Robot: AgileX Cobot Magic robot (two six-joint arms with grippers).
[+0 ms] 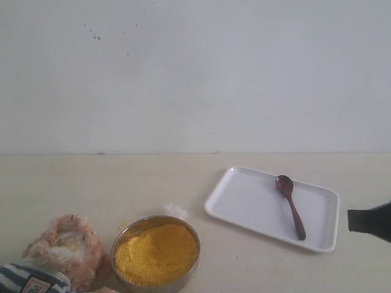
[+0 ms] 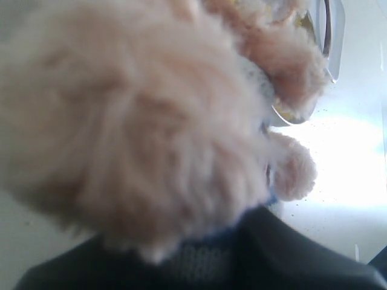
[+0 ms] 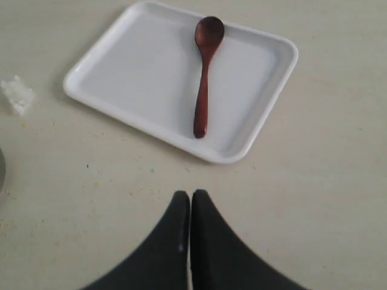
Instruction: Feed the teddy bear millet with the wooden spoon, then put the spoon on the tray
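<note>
Tray (image 1: 250, 198) lies flat near the worktop's right edge, bare surface around it for approach. Teddy bear (image 1: 64, 250) slumps at the front-left corner beside the bowl (image 1: 132, 225) of millet (image 1: 156, 253), likely to keep feeding short. Wooden spoon (image 1: 291, 206) rests inside the tray. Right gripper (image 3: 190, 202) hangs pinched together, empty, near the tray; left gripper (image 2: 199, 263) is buried in fur, grip impossible to tell.

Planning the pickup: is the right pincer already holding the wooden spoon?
No, the wooden spoon lies on the tray, with the right pincer shut and empty, apart from it.
</note>
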